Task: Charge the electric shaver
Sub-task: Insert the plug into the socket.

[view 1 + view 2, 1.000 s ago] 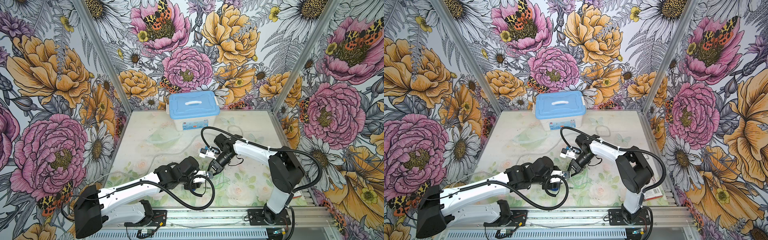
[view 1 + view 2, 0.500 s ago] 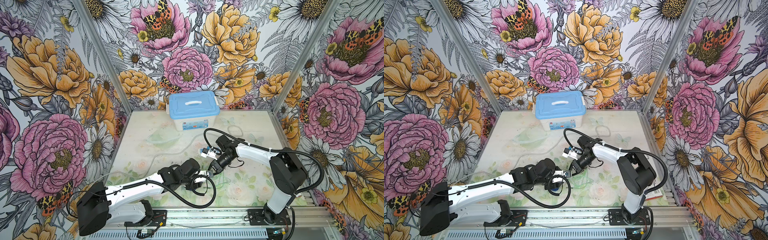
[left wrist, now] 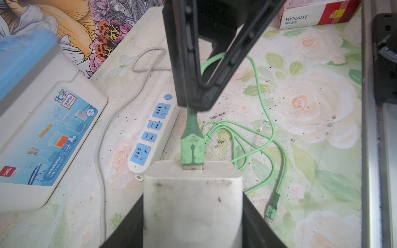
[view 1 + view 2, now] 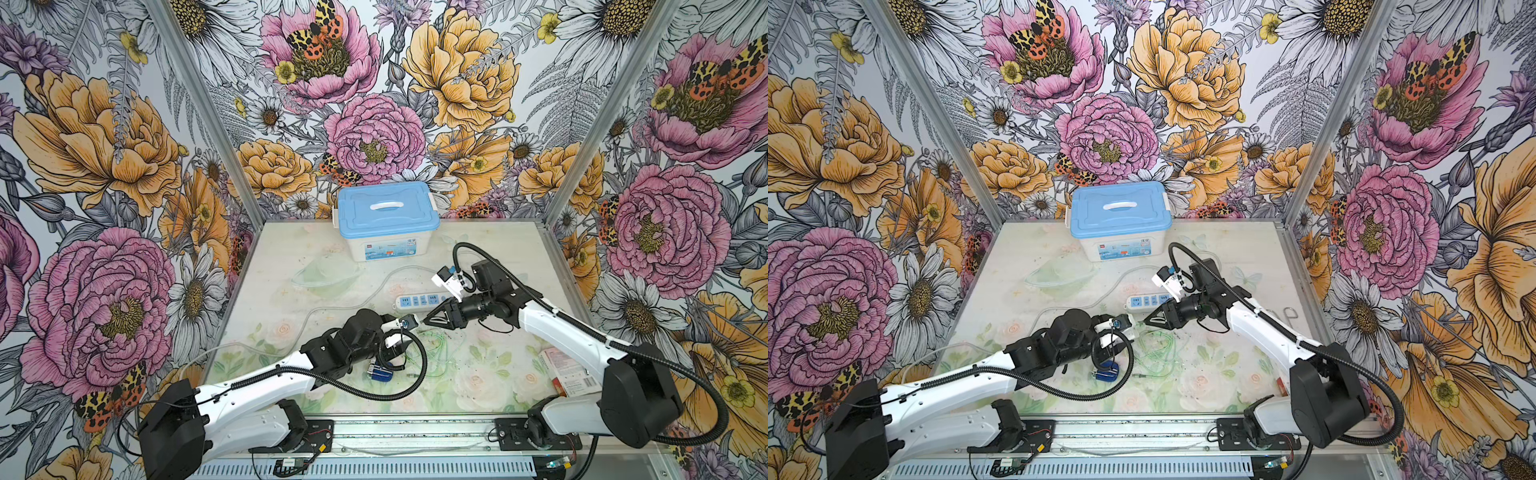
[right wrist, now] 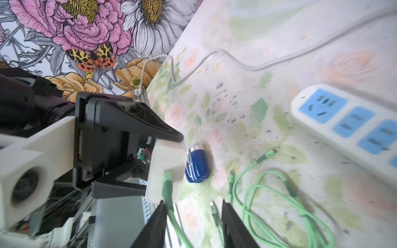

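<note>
The electric shaver, stubby and dark blue with a silver end, lies on the table beside and below my left gripper. That left gripper is shut on the white charger block, held well above the table. A green plug sits in the block's port. My right gripper faces the block, open, with the green cable running along the inside of one finger. Loose green cable loops lie on the table.
A white power strip with blue sockets lies behind the grippers, its grey cord trailing left. A blue-lidded white box stands at the back. A red and white carton lies by the right arm's base.
My right gripper's jaws have opened off the green plug, which stays in the charger block. The left arm has reached slightly further toward the right gripper.
</note>
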`<state>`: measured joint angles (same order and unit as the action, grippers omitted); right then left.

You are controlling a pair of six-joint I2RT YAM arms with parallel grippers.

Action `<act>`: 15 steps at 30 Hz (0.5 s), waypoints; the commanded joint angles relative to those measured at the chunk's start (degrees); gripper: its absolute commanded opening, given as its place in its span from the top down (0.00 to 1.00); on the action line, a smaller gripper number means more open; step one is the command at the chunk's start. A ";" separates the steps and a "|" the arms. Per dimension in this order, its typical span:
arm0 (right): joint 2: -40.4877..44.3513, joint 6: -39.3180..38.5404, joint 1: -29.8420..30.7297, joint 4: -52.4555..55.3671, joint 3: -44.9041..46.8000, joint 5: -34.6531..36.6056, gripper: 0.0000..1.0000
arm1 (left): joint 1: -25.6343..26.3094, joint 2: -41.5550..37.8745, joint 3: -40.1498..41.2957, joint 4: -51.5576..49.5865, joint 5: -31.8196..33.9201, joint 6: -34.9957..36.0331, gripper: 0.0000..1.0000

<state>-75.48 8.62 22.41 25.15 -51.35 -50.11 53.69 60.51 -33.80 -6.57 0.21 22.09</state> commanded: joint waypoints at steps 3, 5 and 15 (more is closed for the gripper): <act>8.66 3.86 -3.89 -2.43 1.47 13.38 0.48 | -1.86 -0.62 1.25 5.39 0.31 -3.37 1.00; 10.24 4.52 -3.80 -2.05 2.14 15.24 0.47 | -3.24 -0.14 1.64 7.71 0.62 -4.51 1.00; 14.21 9.05 5.91 -4.24 5.64 17.18 0.48 | -5.79 6.21 0.75 19.65 -0.67 -6.62 1.00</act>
<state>-60.40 14.85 25.32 23.38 -46.13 -34.22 48.34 64.55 -31.81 6.02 0.38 16.84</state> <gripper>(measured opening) 0.517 0.556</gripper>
